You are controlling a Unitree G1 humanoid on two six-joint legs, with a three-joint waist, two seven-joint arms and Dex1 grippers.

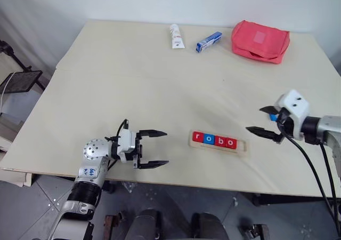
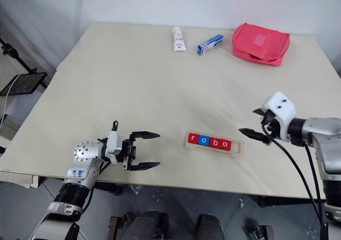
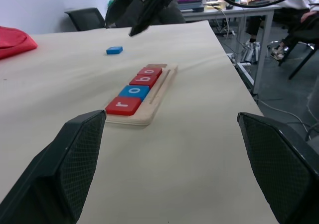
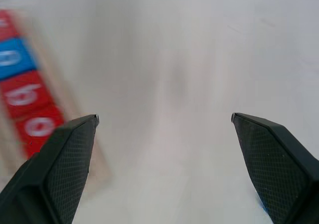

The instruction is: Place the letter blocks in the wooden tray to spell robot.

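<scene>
Hovering right tool (image 1: 265,120) wide open, empty, beside wooden tray (image 1: 219,147) | left tool (image 1: 152,149) level, open, empty

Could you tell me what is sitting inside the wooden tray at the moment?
Four letter blocks sit in the wooden tray, reading r, o, b, o: red, blue, red, red. The slot at its end toward the right gripper shows bare wood. The groove beneath the blocks is covered.

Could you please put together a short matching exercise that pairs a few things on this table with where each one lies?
1. wooden tray
2. red pouch
3. white tube
4. loose blue tile

A. far right corner of the table
B. near edge, between the grippers
C. far edge, left of the blue-and-white box
D. on the table past the tray, by the right gripper

1-B, 2-A, 3-C, 4-D
</scene>
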